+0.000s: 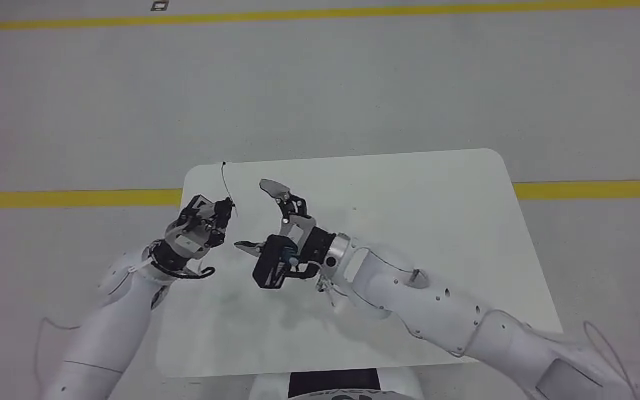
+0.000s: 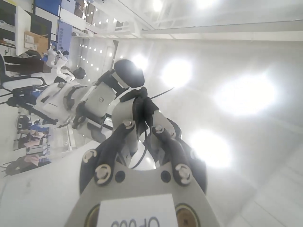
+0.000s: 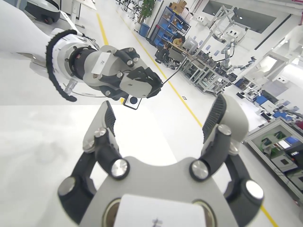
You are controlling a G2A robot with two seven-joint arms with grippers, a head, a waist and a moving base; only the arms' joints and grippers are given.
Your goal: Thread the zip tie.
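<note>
Over the white tabletop in the top view, the left hand is pinching a black zip tie, whose free end is reaching toward the tabletop's far edge, probably so the tail is standing clear for threading. The right hand is hovering just beside it, fingers spread wide and gripping nothing, seemingly lining up to take the strap. Through the left wrist view, the left hand's pads are sitting closed on the tie, with one end poking out beyond the tips and the rest trailing back between the fingers. Through the right wrist view, the open right hand is facing the left one.
</note>
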